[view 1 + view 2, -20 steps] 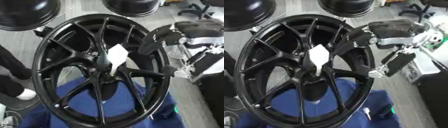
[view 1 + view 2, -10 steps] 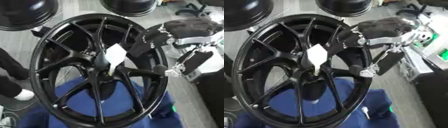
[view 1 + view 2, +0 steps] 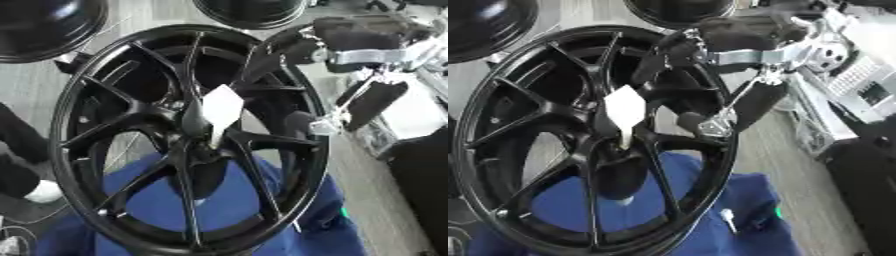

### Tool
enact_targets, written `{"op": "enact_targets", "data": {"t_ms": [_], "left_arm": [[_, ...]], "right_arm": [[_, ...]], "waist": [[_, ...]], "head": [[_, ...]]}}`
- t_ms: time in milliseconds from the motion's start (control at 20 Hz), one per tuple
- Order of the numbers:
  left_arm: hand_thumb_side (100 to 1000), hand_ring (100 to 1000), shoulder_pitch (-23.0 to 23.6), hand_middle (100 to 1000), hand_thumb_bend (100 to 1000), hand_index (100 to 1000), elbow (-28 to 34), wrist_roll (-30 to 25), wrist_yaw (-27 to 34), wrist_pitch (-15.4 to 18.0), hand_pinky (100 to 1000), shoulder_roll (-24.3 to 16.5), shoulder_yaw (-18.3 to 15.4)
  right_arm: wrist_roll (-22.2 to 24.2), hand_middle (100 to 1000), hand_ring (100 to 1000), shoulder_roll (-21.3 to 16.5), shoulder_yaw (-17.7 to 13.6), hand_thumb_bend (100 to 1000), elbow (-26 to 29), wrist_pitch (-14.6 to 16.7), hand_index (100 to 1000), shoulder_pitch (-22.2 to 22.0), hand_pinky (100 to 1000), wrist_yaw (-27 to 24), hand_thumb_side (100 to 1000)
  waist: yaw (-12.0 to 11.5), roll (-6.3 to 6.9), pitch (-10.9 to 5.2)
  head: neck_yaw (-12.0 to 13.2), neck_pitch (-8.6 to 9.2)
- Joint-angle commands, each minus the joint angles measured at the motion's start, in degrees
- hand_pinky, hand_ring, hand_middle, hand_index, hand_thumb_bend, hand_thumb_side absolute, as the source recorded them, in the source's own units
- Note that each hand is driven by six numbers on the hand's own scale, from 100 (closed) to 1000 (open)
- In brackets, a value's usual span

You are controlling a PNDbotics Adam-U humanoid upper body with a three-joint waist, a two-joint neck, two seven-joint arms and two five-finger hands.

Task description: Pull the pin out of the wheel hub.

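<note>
A black multi-spoke wheel hub (image 3: pixel 70 115) stands tilted in the middle of the view. From its centre sticks a white pin (image 3: pixel 220 109) with a flat diamond-shaped head and a thin stem running down into the hub's middle. My right hand (image 3: pixel 745 32) comes in from the upper right and hangs over the rim's right side. It is open: fingers (image 3: pixel 658 55) stretch left towards the pin, and the thumb (image 3: pixel 750 102) points left below them. A short gap separates the hand from the pin. My left hand is out of sight.
A blue cloth (image 3: pixel 166 210) lies under the wheel, with a small white piece (image 3: pixel 726 217) on it. More black wheels (image 3: pixel 44 25) stand at the back. A person's dark leg and white shoe (image 3: pixel 39 191) are at the left. Dark equipment (image 3: pixel 859 165) fills the right.
My right hand has moved left further in over the wheel's right spokes, closer to the pin. The pin and the wheel stay as they were.
</note>
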State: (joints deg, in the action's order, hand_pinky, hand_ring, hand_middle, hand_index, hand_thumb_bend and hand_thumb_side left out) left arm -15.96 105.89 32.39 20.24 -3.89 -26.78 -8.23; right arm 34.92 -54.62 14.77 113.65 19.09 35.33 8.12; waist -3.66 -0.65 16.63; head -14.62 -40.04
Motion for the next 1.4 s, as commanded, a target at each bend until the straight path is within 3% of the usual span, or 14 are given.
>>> {"op": "enact_targets", "data": {"t_ms": [50, 550, 1050, 1400], "left_arm": [[726, 734, -0.06, 650, 111, 697, 0.92, 0.59, -0.18, 0.04, 612, -1.9, -0.9], [725, 734, -0.53, 647, 111, 692, 0.93, 1.26, 0.26, -0.03, 611, -1.16, -1.03], [728, 734, -0.26, 646, 113, 689, 0.78, 1.35, 0.39, -0.05, 610, -0.82, -1.07], [727, 732, 0.04, 641, 110, 685, 0.6, 1.44, 0.46, -0.18, 608, -0.87, -1.07]], "right_arm": [[-0.71, 844, 852, -0.3, -0.27, 186, 0.94, -2.51, 937, 1.46, 952, 1.19, 301], [0.68, 861, 874, 1.53, 1.26, 178, 0.13, -8.84, 950, 3.49, 969, 2.47, 279], [2.83, 874, 885, 3.13, 2.77, 139, -3.96, -9.85, 954, 4.23, 974, 3.73, 267], [6.47, 903, 910, 3.35, 3.44, 107, -6.26, -10.26, 967, 4.15, 989, 1.9, 253]], "waist": [[-0.43, 0.3, -0.67], [-2.9, 0.42, -0.27], [-4.41, -0.25, -0.28], [-4.91, -0.68, -0.19]], "head": [[0.68, -0.06], [0.9, 0.31], [-1.61, 0.16], [-2.63, 0.11]]}}
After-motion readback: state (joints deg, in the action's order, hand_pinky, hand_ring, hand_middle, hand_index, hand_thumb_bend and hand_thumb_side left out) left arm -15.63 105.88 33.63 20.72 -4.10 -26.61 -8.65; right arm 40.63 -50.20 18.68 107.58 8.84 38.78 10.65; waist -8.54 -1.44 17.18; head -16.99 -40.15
